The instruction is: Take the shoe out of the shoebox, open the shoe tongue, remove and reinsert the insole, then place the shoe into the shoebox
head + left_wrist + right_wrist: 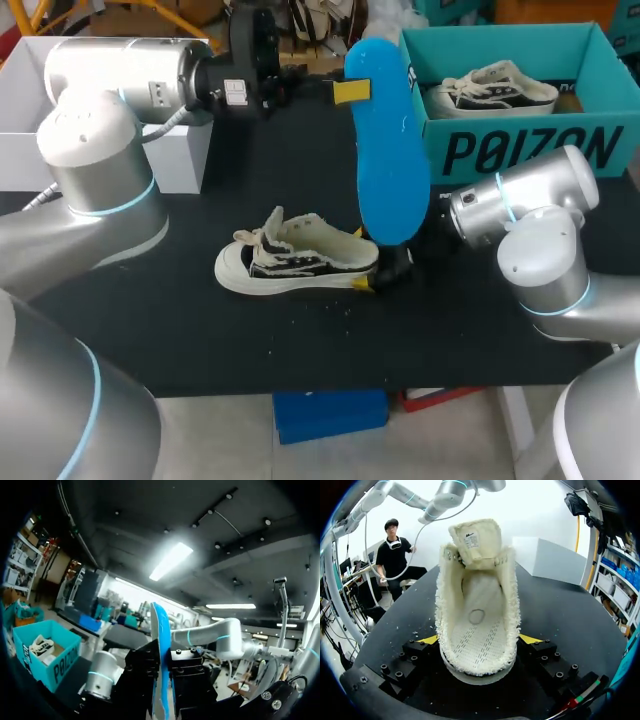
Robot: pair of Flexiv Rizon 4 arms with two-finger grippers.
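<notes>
With left fingers (352,92) we gripped the blue insole (390,150) aloft; right fingers (530,639) clasped the sneaker (295,262) by its heel. We judged toe-first entry best.

Our left gripper (347,92) holds the blue insole (392,160) upright above the black counter (180,320). The insole's lower end hangs near the heel of the sneaker (295,262), where our right gripper (378,278) sits. A second sneaker (495,90) lies inside the teal shoebox (520,150).
</notes>
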